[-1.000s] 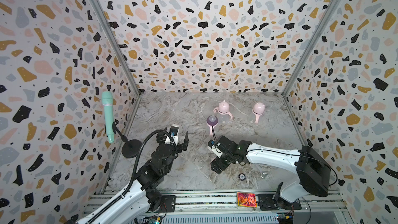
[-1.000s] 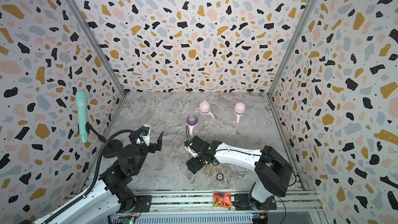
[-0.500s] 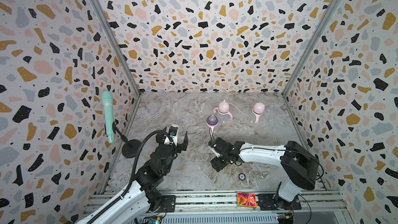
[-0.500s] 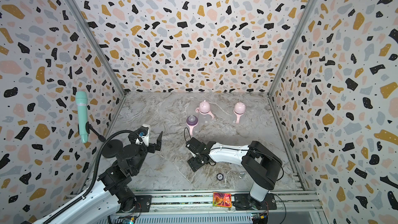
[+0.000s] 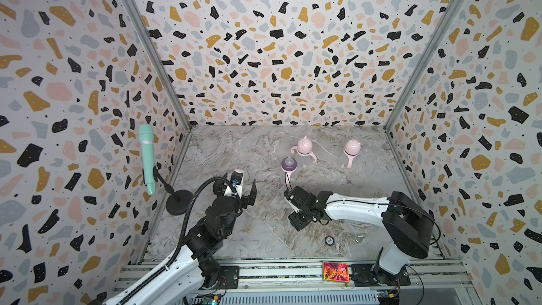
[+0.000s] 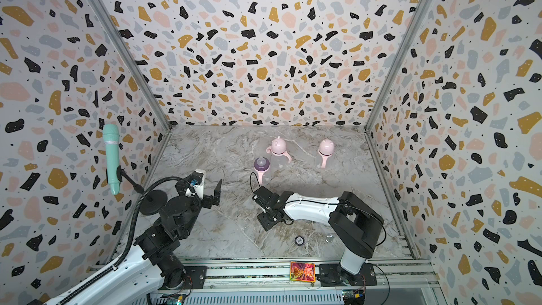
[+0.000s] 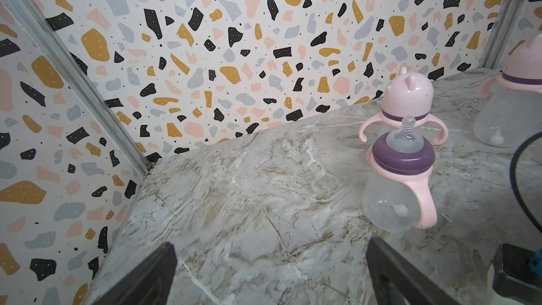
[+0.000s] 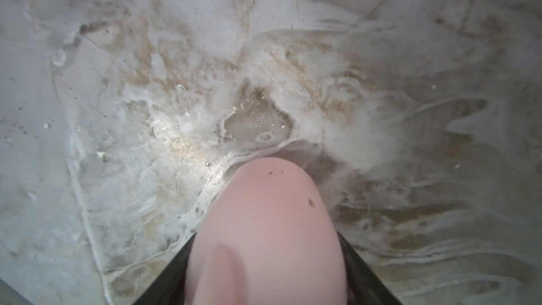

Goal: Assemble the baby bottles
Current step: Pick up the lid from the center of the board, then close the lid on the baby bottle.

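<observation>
Three baby bottles stand upright on the marble-patterned table [image 5: 234, 154]. Two wear pink eared caps and stand toward the rear: the first capped bottle [image 5: 303, 149] near the middle, and the second capped bottle [image 5: 351, 150] well apart from it, toward the right wall. The uncapped bottle [image 5: 289, 166] stands just in front of the first, with its purple collar and clear teat exposed and one pink handle hanging toward the front. The right gripper [image 8: 267, 277] sits low over the table, in front of the uncapped bottle; its black fingers [image 8: 356, 271] are closing on both flanks of a pink dome cap [image 8: 264, 215] close to the surface. The left gripper [image 5: 245, 184] hovers above the table's left side, fingers spread wide with nothing between them, facing the bottles. A mint-green microphone [image 5: 146, 156] on a gooseneck stand rises beside the left wall
</observation>
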Action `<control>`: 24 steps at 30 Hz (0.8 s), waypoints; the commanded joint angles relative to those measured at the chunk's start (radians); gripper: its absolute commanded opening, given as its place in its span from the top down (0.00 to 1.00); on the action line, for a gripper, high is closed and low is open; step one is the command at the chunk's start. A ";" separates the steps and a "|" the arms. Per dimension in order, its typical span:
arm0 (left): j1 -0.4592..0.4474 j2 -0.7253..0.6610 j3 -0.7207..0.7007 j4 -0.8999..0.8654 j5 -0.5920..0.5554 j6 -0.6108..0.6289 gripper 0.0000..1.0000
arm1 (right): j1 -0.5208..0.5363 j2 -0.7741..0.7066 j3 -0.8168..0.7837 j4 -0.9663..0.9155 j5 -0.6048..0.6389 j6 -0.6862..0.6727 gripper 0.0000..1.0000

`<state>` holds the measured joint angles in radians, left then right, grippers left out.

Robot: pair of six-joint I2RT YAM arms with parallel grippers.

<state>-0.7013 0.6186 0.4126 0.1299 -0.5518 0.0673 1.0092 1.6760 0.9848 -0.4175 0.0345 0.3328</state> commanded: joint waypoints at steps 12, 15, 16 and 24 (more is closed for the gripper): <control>0.002 0.001 0.025 0.034 0.002 0.019 0.00 | -0.202 -0.256 0.276 -0.158 -0.172 -0.162 0.51; 0.002 0.008 0.016 0.048 0.006 0.015 0.00 | -0.266 -0.217 0.391 -0.185 -0.172 -0.217 0.53; 0.002 0.011 0.017 0.051 0.007 0.013 0.00 | -0.284 -0.194 0.430 -0.188 -0.173 -0.236 0.54; 0.002 0.024 0.018 0.039 0.005 0.014 0.00 | -0.357 0.049 0.754 -0.253 -0.203 -0.327 0.58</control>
<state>-0.7013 0.6468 0.4126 0.1341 -0.5449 0.0708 0.6586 1.6737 1.6611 -0.5938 -0.1429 0.0631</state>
